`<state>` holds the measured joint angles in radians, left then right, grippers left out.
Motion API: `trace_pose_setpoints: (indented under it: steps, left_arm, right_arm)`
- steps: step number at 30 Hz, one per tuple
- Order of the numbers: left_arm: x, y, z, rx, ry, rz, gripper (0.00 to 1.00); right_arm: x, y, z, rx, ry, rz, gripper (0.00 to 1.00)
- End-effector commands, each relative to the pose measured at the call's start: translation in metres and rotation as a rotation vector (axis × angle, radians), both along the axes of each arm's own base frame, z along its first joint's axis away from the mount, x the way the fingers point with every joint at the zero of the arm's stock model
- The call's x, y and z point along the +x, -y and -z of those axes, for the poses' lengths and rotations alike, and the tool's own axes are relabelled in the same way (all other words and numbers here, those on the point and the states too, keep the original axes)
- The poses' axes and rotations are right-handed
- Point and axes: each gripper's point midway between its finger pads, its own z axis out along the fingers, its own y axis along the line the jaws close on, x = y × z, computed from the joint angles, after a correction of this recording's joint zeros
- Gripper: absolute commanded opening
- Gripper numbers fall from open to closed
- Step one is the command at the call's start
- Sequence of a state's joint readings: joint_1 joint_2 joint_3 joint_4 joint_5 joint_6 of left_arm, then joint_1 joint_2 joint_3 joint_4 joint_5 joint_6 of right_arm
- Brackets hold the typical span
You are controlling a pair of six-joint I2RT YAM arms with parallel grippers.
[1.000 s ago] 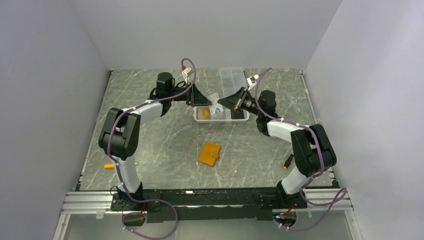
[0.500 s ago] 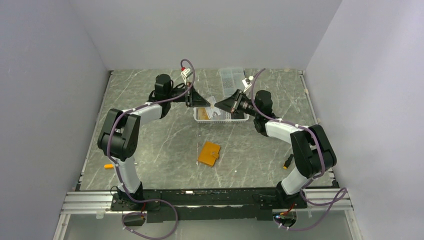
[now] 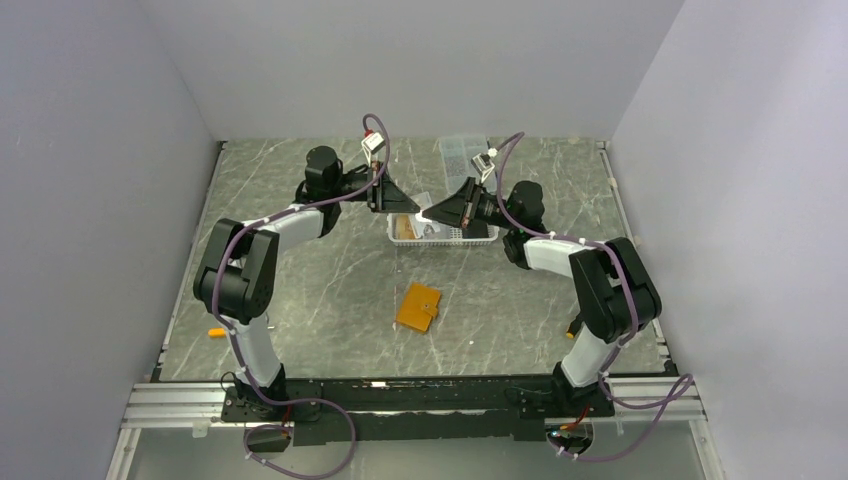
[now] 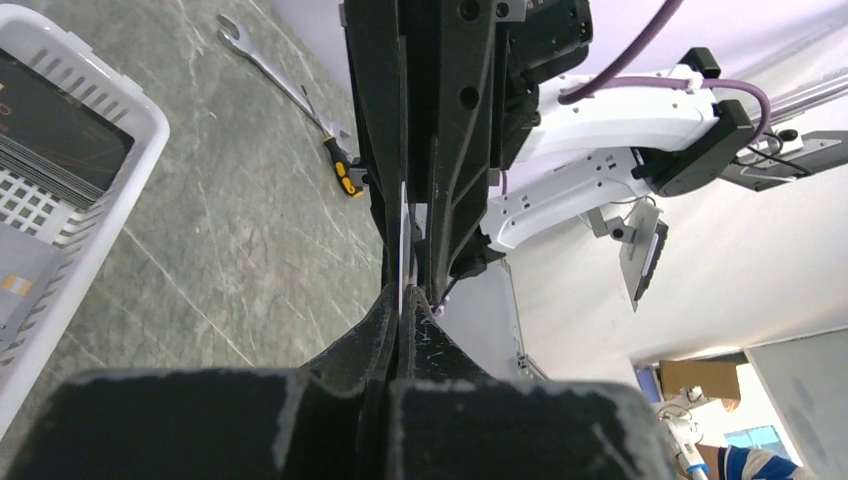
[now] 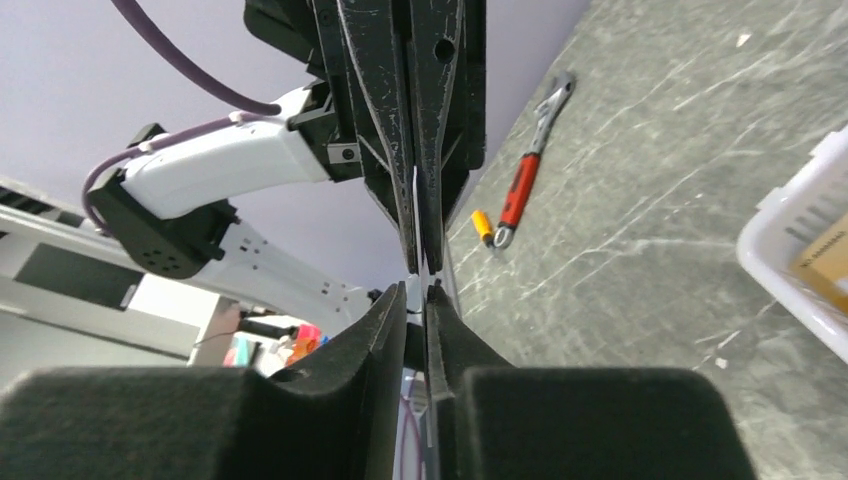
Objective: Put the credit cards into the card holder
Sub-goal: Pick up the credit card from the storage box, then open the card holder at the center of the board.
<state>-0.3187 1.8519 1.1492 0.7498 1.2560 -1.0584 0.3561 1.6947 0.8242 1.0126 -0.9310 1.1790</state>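
Observation:
A thin pale credit card (image 3: 426,211) hangs edge-on above the white basket (image 3: 470,238), bridging both grippers. My left gripper (image 4: 403,296) is shut on one end of the card (image 4: 403,235). From the other side, my right gripper (image 5: 418,290) stands slightly open around the card (image 5: 415,210), with a gap showing beside it. In the top view the left gripper (image 3: 397,204) and right gripper (image 3: 440,213) meet tip to tip. The basket also holds a black card (image 4: 60,125) and an orange-gold card (image 5: 825,262). Closed, the orange card holder (image 3: 418,307) lies on the table nearer the bases.
A clear compartment box (image 3: 462,152) stands behind the basket. A wrench (image 4: 265,65) and a yellow-handled tool (image 4: 345,175) lie on the right side of the table, a red adjustable wrench (image 5: 525,185) on the left. The basket rim (image 4: 120,200) sits well below both grippers.
My left gripper has shut on the card that the right gripper carried to it. The right jaws have parted a little. Both arms shifted slightly left.

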Motion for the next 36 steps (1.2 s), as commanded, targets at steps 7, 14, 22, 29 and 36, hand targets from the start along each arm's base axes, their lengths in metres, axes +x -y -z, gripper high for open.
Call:
trace_pose_setpoints:
  steps: [7, 14, 22, 29, 36]
  left_arm:
    - [-0.018, -0.004, -0.031, -0.017, 0.123, 0.052, 0.01]
    - [-0.033, -0.013, -0.034, -0.007, 0.131, 0.069, 0.33]
    - [-0.06, -0.023, -0.047, -0.014, 0.195, 0.1, 0.48]
    - [-0.054, -0.025, -0.006, 0.134, 0.112, 0.01, 0.47]
    - [-0.07, -0.035, 0.103, 0.587, 0.308, 0.014, 0.48]
  right_arm:
    - [-0.013, -0.007, -0.035, -0.026, 0.133, -0.11, 0.0]
    - [0.002, 0.006, -0.039, -0.092, 0.167, 0.052, 0.0]
    - [0.017, 0.02, -0.037, -0.125, 0.143, 0.164, 0.0]
    - [0.01, 0.028, -0.033, -0.162, 0.142, 0.186, 0.0]
    - [-0.033, 0.027, 0.043, -0.444, 0.022, 0.213, 0.0]
